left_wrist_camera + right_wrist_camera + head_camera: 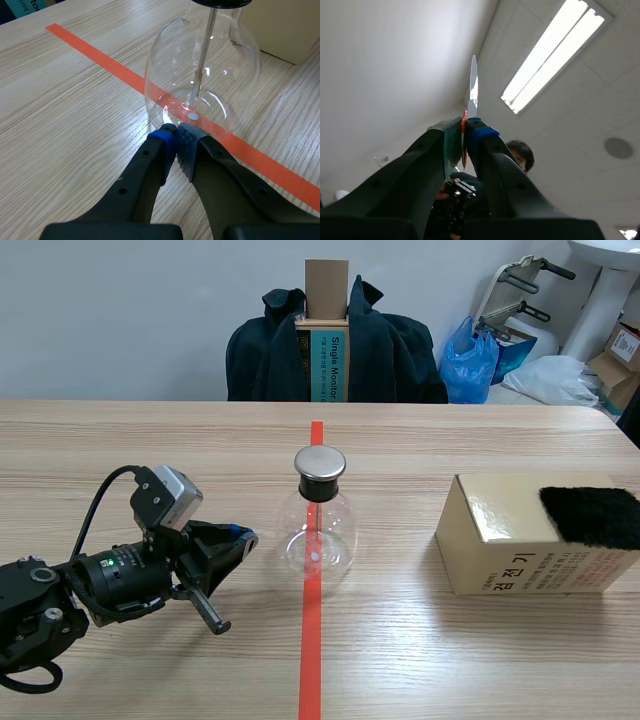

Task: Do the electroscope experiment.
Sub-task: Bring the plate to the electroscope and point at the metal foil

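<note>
Pinching thin strip [472, 82], right hand [465, 129]

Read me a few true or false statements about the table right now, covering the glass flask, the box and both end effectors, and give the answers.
1. The glass flask stands upright on the tape line. True.
2. The left end effector is open around the flask. False: it is shut on nothing, with its tips at the flask's base.
3. A black fuzzy cloth lies on top of the box. True.
4. The right end effector holds nothing. False: it is shut on a thin flat strip and points up toward the ceiling.
5. The flask's neck is uncovered. False: a round cap sits on it.
</note>
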Robot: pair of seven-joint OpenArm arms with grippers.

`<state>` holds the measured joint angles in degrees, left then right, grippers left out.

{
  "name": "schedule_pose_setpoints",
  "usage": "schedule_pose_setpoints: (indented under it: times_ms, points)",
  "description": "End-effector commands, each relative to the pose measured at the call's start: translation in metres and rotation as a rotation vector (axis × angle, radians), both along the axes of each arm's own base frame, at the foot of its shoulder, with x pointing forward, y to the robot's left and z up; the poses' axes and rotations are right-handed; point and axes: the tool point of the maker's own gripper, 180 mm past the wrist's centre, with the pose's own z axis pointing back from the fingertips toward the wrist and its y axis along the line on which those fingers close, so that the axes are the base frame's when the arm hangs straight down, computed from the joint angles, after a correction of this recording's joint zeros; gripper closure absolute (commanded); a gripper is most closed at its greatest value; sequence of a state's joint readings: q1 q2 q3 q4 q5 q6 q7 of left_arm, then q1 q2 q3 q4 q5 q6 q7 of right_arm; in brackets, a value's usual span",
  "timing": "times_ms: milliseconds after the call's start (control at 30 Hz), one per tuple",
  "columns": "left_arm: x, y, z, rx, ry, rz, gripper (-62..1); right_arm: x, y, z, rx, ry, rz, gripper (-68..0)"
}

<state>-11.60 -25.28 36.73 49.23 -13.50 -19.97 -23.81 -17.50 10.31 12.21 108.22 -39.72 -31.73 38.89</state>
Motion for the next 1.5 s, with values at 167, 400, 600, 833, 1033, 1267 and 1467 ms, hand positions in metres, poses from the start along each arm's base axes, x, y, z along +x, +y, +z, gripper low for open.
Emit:
schedule_pose_setpoints:
  times_ms: [167, 400, 600, 833, 1033, 1267, 1467]
  points:
    - [0.008, 0.001, 0.013, -0.016, -0.038, 0.001, -2.8, 0.025, 0.032, -0.059, 0.002, 0.134, 0.070, -1.0]
    - [0.005, -0.001, 0.009, 0.022, -0.049, -0.027, -3.2, 0.033, 0.062, -0.127, -0.019, 0.306, 0.111, -1.0]
    - [0.005, -0.001, 0.009, 0.021, -0.048, -0.027, -3.2, 0.035, 0.067, -0.167, -0.079, 0.410, 0.067, -0.8]
    - [0.005, -0.002, 0.010, 0.017, -0.049, -0.026, -3.2, 0.034, 0.070, -0.201, -0.156, 0.503, 0.056, -0.8]
    - [0.005, -0.007, 0.010, 0.008, -0.048, -0.027, -3.2, 0.030, 0.075, -0.223, -0.214, 0.561, 0.069, -0.8]
    - [0.005, -0.007, 0.010, 0.007, -0.049, -0.027, -3.2, 0.028, 0.077, -0.233, -0.246, 0.584, 0.076, -0.8]
    - [0.005, -0.007, 0.010, 0.008, -0.047, -0.027, -3.2, 0.028, 0.084, -0.235, -0.267, 0.597, 0.124, -0.8]
